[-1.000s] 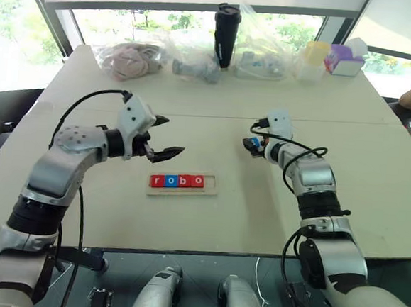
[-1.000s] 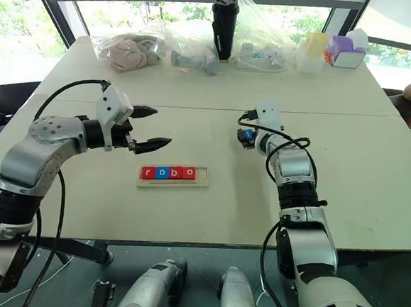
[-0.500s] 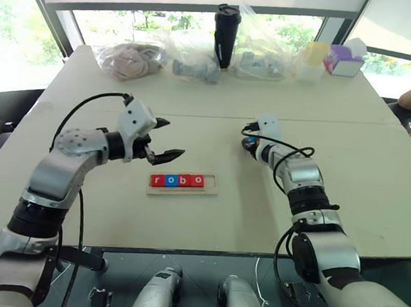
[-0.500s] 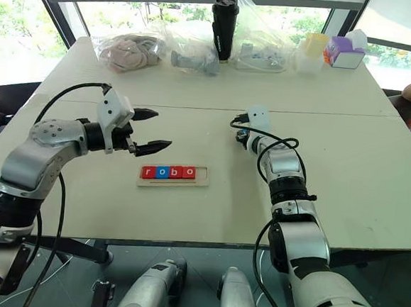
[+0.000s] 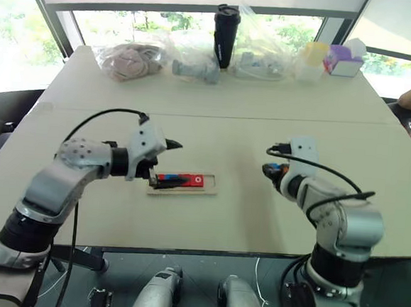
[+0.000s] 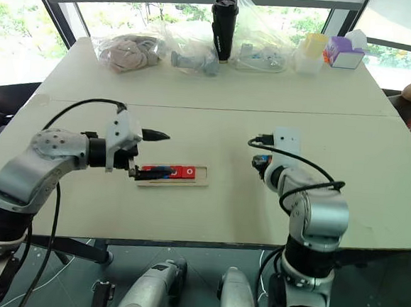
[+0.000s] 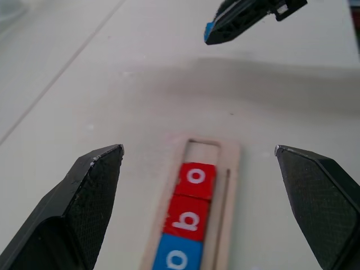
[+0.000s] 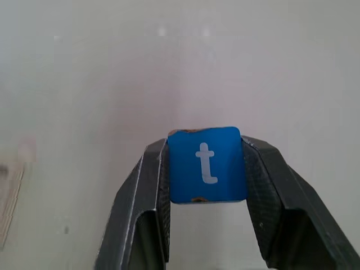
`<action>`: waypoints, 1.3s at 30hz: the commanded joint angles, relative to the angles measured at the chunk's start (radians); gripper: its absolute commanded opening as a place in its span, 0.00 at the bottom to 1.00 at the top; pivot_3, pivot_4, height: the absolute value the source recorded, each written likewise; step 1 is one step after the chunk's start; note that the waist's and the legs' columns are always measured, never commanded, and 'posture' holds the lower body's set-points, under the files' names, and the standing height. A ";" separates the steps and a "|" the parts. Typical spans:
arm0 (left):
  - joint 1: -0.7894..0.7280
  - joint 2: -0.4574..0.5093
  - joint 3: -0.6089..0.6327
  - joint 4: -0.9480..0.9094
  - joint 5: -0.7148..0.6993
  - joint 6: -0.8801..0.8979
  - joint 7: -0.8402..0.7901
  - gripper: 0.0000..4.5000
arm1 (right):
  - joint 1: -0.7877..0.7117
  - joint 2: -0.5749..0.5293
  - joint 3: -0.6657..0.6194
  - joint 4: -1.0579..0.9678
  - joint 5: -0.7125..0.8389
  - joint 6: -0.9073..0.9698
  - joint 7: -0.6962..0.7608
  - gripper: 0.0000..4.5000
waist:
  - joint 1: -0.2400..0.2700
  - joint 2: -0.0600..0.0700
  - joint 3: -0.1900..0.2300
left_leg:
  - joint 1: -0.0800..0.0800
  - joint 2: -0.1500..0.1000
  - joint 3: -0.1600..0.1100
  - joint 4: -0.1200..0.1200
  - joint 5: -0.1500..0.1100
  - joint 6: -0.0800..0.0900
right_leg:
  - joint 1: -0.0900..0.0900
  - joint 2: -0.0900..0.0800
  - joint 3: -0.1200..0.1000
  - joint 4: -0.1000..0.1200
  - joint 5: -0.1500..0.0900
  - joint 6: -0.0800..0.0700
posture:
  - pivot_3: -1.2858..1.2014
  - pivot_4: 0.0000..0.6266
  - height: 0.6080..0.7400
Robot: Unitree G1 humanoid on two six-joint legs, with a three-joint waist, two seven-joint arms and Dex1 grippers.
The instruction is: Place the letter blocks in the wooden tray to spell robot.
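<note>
Head view: at centre frame, the wooden tray (image 5: 183,183) lies on the table (image 5: 229,127), with the wide-open, empty left claw (image 5: 166,164) over its left end. Left wrist view: red and blue letter blocks (image 7: 188,205) fill the tray, end slot vacant. Right wrist view: right claw (image 8: 207,169) clamps the blue "t" block (image 8: 206,164).

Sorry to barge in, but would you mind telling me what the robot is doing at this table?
It is spelling "robot" with letter blocks in the wooden tray. Four tiles already sit in a row in the tray, with one slot bare at its right end. The right gripper is shut on the blue "t" block, held above the table to the right of the tray. The left gripper hangs open over the tray's left part, holding nothing.
</note>
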 commanded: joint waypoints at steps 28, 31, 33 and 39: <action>-0.074 0.048 0.014 0.036 0.022 -0.018 -0.099 1.00 | -0.045 -0.203 0.011 -0.033 0.228 -0.023 0.122 0.99 | 0.002 0.002 0.002 | -0.001 0.000 0.000 0.000 0.000 0.000 | 0.000 0.000 -0.001 -0.005 0.000 0.000 | 0.52 0.24 1.00; -0.072 0.086 0.018 0.025 0.004 -0.027 -0.150 1.00 | -0.046 -0.456 0.029 0.043 0.343 -0.295 0.460 0.99 | 0.004 0.001 0.001 | -0.001 0.001 0.000 0.000 0.000 0.001 | 0.003 0.000 -0.002 -0.009 0.000 -0.001 | 0.52 0.24 1.00; -0.072 0.106 0.021 0.019 -0.009 -0.028 -0.180 1.00 | 0.030 -0.613 0.073 0.102 0.338 -0.586 0.698 0.99 | 0.006 0.001 0.001 | -0.001 0.001 0.000 -0.003 0.000 0.003 | 0.005 0.000 -0.004 -0.013 0.000 0.000 | 0.52 0.24 1.00; -0.063 0.168 0.026 -0.019 -0.021 -0.043 -0.247 1.00 | 0.074 -0.784 0.265 0.508 0.193 -1.122 1.014 0.99 | -0.004 0.000 0.002 | -0.001 0.001 0.007 -0.003 -0.004 0.010 | 0.006 -0.001 -0.001 -0.016 0.001 0.007 | 0.52 0.24 1.00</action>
